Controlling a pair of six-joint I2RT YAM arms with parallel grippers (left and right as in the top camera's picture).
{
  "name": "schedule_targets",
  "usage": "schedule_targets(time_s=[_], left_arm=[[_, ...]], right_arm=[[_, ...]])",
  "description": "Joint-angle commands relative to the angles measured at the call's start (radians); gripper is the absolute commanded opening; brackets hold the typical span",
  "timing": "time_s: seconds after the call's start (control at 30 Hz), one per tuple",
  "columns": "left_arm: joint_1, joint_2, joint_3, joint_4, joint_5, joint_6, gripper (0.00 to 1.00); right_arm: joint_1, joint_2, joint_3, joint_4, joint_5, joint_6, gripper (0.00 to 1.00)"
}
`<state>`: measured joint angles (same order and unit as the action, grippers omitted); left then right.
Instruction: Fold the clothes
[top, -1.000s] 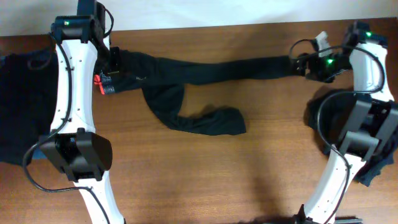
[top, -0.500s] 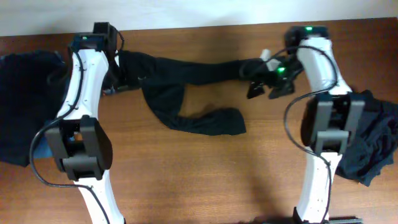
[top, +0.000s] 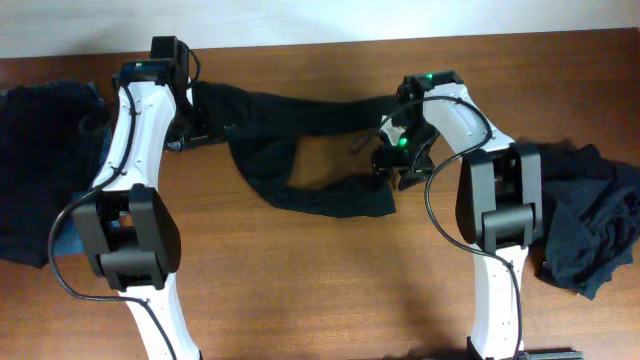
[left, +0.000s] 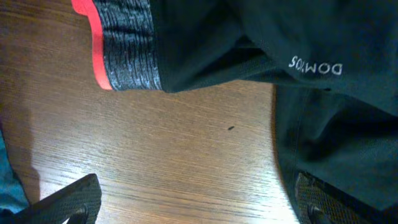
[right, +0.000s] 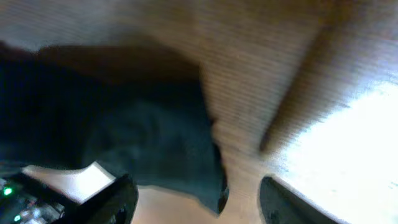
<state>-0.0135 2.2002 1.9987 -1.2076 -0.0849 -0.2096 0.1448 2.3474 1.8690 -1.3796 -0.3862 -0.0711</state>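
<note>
Logo (left: 315, 66) on trousers (left: 348, 130) legible (left wrist only); left claw (left: 193, 202), right claw (right: 196, 202) spread.

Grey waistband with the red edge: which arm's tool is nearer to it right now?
Left. The left tool hovers open close by the waistband at the top end of the trousers. The right tool is far off, at their leg end.
</note>
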Motion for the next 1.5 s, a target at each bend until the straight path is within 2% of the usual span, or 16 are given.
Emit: schedule_targets(time_s=[0.0, 0.07, 0.13, 0.27, 0.47, 0.77, 1.0, 1.27, 1.33, 1.4, 1.43, 1.47], left_arm=[[0.003, -0.005, -0.003, 0.01, 0.006, 0.002, 0.99], [0.003, -0.005, -0.003, 0.012, 0.006, 0.002, 0.99], [0.003, -0.005, -0.003, 0.012, 0.006, 0.002, 0.99], [0.003, -0.005, -0.003, 0.013, 0.006, 0.002, 0.99], [0.003, -0.005, -0.003, 0.011, 0.006, 0.002, 0.99], [0.004, -0.005, -0.003, 0.011, 0.006, 0.002, 0.99], [0.003, -0.005, -0.003, 0.0, 0.007, 0.002, 0.99], [0.003, -0.005, -0.003, -0.092, 0.006, 0.003, 0.99], [0.003, -0.005, -0.003, -0.106, 0.006, 0.002, 0.99], [0.003, -0.005, -0.003, -0.119, 0.007, 0.002, 0.99], [0.001, -0.005, -0.003, -0.129, 0.007, 0.002, 0.99], [0.0, -0.005, -0.003, -0.138, 0.007, 0.002, 0.99]], right_arm=[[0.0, -0.037, -0.037, 0.005, 0.013, 0.028, 0.59], [0.0, -0.037, -0.037, 0.005, 0.013, 0.028, 0.5], [0.0, -0.037, -0.037, 0.005, 0.013, 0.028, 0.38], [-0.004, -0.037, -0.037, 0.005, 0.017, 0.028, 0.04], [-0.082, -0.052, -0.015, -0.03, 0.048, 0.027, 0.04], [-0.31, -0.1, 0.083, -0.098, 0.107, 0.03, 0.04], [-0.492, -0.112, 0.13, -0.068, 0.173, 0.154, 0.04], [-0.523, -0.112, 0.13, -0.021, 0.266, 0.23, 0.04], [-0.515, -0.112, 0.13, -0.019, 0.264, 0.23, 0.25], [-0.504, -0.112, 0.13, -0.019, 0.265, 0.228, 0.79], [-0.498, -0.112, 0.13, -0.019, 0.264, 0.226, 0.94], [-0.493, -0.112, 0.13, -0.019, 0.264, 0.226, 0.99]])
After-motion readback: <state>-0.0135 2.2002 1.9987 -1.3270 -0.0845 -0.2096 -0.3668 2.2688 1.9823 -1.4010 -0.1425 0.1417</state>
